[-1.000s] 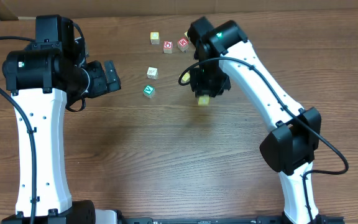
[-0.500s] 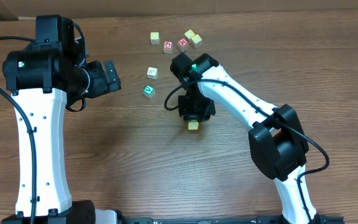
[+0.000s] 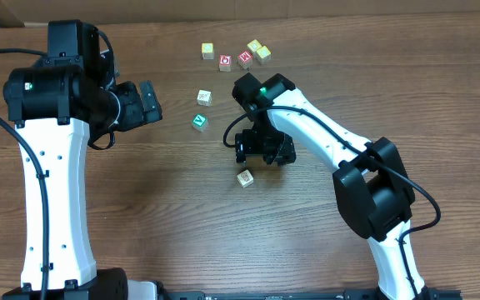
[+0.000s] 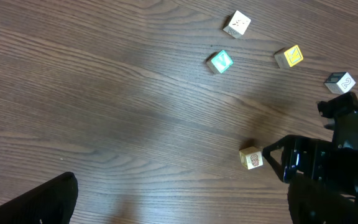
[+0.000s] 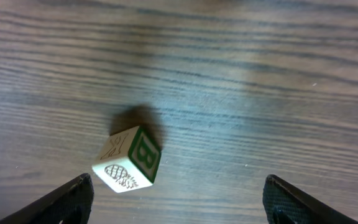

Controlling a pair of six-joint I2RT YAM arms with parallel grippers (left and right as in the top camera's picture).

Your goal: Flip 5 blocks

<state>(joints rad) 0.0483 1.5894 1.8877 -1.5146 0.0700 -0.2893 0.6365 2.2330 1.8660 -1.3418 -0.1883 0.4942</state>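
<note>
A: Where's the block (image 3: 245, 177)?
B: Centre of frame, lying free on the tabletop (image 3: 182, 217), just below the right hand (image 3: 261, 150), which is spread wide and holds nothing. The other blocks (image 3: 199, 122) sit well apart, upper centre.
A: Left hand (image 3: 147, 102)?
B: Wide open, empty, upper left; open wood below it.

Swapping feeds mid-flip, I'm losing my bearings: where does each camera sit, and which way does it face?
Overhead: fixed above the table, looking straight down; both arms, the left gripper and the right gripper show.
Left wrist: on the left arm, looking down across the table toward the right gripper; its own fingertip shows lower left.
Right wrist: on the right arm, looking down close at the B block; its fingertips show in both lower corners, jaws open.
Shared: all three show the B block lying free on the table.
</note>
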